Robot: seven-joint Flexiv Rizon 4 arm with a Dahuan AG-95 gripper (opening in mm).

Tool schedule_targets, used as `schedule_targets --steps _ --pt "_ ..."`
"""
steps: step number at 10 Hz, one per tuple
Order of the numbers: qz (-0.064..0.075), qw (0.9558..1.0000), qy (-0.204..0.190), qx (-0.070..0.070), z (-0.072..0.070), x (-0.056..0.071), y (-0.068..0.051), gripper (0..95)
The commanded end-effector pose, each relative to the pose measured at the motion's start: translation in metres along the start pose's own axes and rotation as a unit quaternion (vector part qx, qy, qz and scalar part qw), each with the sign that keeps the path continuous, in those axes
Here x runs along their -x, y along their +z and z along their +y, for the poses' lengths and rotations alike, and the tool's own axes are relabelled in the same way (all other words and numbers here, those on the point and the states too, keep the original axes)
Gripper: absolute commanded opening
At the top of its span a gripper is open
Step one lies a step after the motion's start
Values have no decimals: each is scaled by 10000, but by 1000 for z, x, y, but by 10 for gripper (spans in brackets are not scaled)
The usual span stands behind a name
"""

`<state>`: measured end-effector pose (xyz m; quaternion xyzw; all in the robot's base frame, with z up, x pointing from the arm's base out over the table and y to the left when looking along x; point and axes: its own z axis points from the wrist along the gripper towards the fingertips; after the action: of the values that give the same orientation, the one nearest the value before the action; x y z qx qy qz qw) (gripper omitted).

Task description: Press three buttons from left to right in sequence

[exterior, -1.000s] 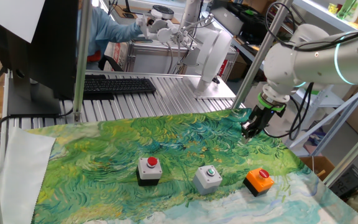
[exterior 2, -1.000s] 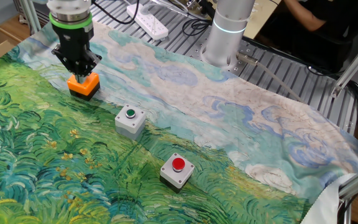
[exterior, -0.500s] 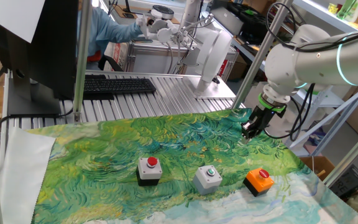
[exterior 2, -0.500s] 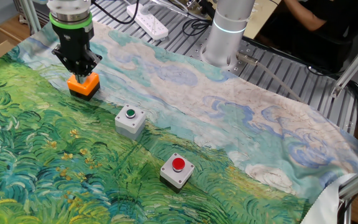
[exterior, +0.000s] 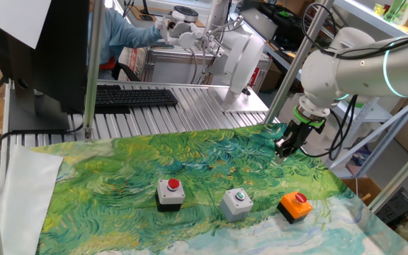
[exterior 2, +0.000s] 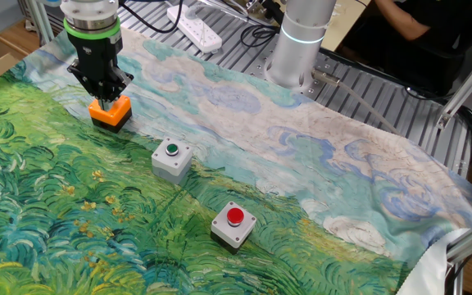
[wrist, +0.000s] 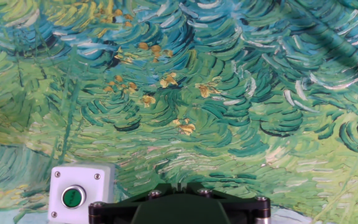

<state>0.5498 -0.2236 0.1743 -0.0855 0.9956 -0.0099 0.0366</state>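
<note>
Three button boxes stand in a row on the painted cloth. At the left is the black-and-white box with a red button. The grey box with a green button is in the middle. The orange box with a red button is at the right. My gripper hangs in the air above the cloth, behind and above the orange box. Its fingers are shut with nothing between them and touch no box.
A black keyboard lies on the slatted metal table behind the cloth. The arm's base and a white power strip sit beyond the cloth's edge. A person sits at the back.
</note>
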Motion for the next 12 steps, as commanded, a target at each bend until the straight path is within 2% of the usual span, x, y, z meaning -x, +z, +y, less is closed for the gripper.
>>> schedule_targets --steps 1,8,12 --pt "7 10000 3 1 0 0 0 0" --pt "-2 10000 35 39 0 0 0 0" --pt "2 9999 160 -1 0 0 0 0"
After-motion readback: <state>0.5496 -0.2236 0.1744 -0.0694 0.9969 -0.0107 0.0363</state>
